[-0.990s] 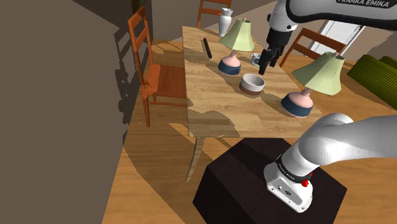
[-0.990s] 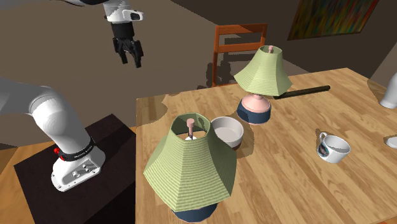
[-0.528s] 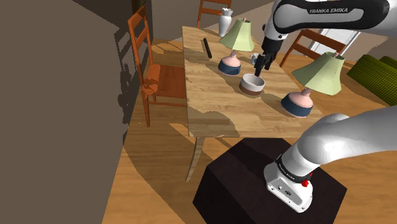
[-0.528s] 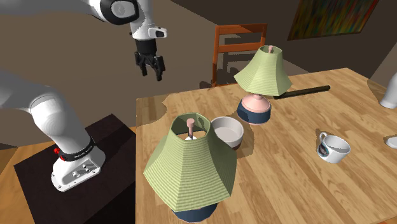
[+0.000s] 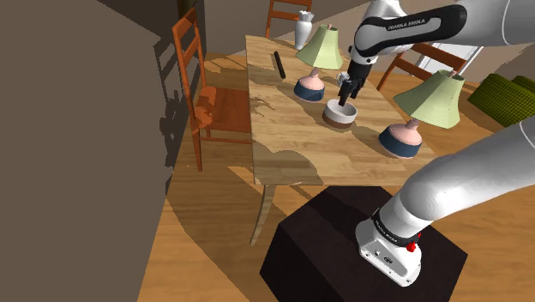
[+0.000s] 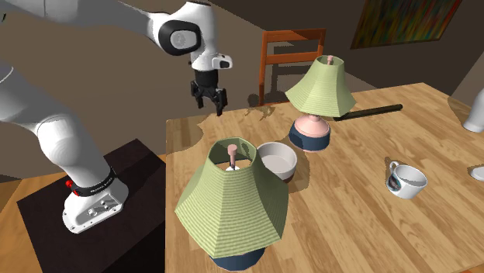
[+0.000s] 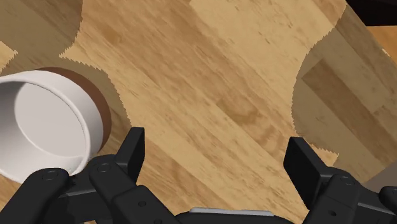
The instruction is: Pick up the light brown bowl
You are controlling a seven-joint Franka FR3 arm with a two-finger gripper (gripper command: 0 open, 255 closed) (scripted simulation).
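Bowl (image 7: 44, 124): pale, brown foot, upright on table (image 6: 372, 225), between two lamps (image 6: 316, 97). End effector (image 7: 217, 149): fingers (image 7: 132, 151) spread wide, empty, above bare wood; bowl lies just beside one finger, outside the gap.

table (image 7: 216, 95) wood, visible grain, matt; bowl (image 7: 44, 127) smooth inside.

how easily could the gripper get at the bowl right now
Probably yes: the open gripper hangs over the table beside the bowl, whose top is uncovered. Only the near lamp and far lamp flanking it need avoiding.
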